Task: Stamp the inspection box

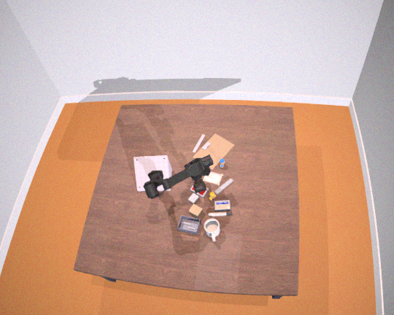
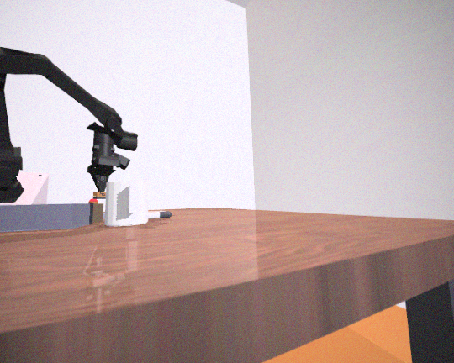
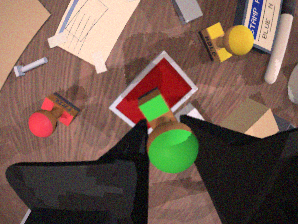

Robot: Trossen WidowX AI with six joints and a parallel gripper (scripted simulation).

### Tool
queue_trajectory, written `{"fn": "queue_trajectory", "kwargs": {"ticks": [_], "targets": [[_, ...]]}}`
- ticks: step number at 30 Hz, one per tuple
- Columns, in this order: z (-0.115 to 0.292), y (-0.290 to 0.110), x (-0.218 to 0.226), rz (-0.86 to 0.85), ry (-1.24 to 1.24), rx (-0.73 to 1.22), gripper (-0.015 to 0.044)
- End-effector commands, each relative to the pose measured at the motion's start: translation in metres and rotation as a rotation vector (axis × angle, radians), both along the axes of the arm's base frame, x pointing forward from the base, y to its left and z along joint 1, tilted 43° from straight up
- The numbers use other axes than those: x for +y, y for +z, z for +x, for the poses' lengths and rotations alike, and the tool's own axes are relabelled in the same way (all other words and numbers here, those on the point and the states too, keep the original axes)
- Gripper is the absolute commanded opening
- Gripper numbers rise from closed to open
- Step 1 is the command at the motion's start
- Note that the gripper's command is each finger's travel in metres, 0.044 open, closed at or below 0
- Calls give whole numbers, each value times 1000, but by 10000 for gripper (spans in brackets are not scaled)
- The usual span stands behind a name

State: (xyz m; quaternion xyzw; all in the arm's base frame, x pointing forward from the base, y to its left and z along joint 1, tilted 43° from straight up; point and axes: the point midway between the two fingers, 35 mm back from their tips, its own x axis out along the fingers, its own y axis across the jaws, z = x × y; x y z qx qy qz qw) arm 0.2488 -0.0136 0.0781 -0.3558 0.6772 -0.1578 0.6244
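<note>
My gripper [image 3: 162, 123] [image 1: 199, 184] [image 2: 99, 188] is shut on the green stamp [image 3: 172, 151] [image 2: 99, 194], gripping its round green knob and pointing it straight down. The stamp's green base [image 3: 154, 107] is over the near edge of the red ink pad [image 3: 169, 82] [image 1: 205, 192]. I cannot tell whether the base touches the pad. The inspection card [image 3: 100, 12] [image 1: 212, 178], cream with taped corners and a printed box, lies just beyond the pad.
A red stamp [image 3: 41, 124] and a yellow stamp [image 3: 238, 39] [image 1: 212, 196] lie either side of the pad.
</note>
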Motion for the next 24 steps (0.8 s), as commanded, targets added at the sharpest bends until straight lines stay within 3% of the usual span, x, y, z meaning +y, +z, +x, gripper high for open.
{"fn": "queue_trajectory", "kwargs": {"ticks": [1,24], "targets": [[0,-3,-2,-2,4,4,0],[0,-14,-13,-1,4,3,0]]}}
